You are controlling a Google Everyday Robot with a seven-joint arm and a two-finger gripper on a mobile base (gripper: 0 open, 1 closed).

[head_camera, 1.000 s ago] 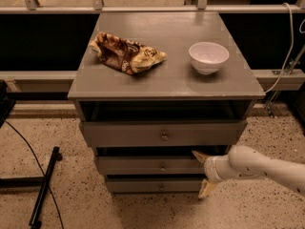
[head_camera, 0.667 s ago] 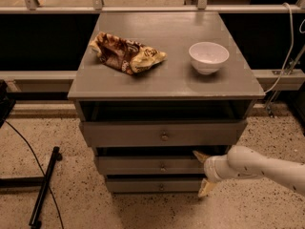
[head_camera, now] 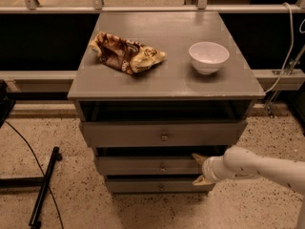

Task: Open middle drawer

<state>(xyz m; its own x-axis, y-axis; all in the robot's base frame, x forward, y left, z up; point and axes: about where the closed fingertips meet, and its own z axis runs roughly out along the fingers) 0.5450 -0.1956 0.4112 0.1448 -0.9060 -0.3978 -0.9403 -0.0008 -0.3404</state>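
The grey cabinet point(head_camera: 167, 80) has three drawers stacked in its front. The middle drawer point(head_camera: 143, 166) has a flat grey front and a small round metal knob point(head_camera: 163, 167) at its centre. It sits between the taller top drawer point(head_camera: 157, 135) and the low bottom drawer point(head_camera: 152, 185). My gripper point(head_camera: 199, 169) is on a white arm coming in from the lower right. It is open, with one fingertip point(head_camera: 197, 157) above and one below, at the right end of the middle drawer's front. It stands well to the right of the knob.
On the cabinet top lie a crumpled brown snack bag point(head_camera: 126, 54) and a white bowl point(head_camera: 208, 57). A black stand leg point(head_camera: 44, 187) and a cable point(head_camera: 24, 142) lie on the speckled floor at the left. A rail point(head_camera: 152, 8) runs behind the cabinet.
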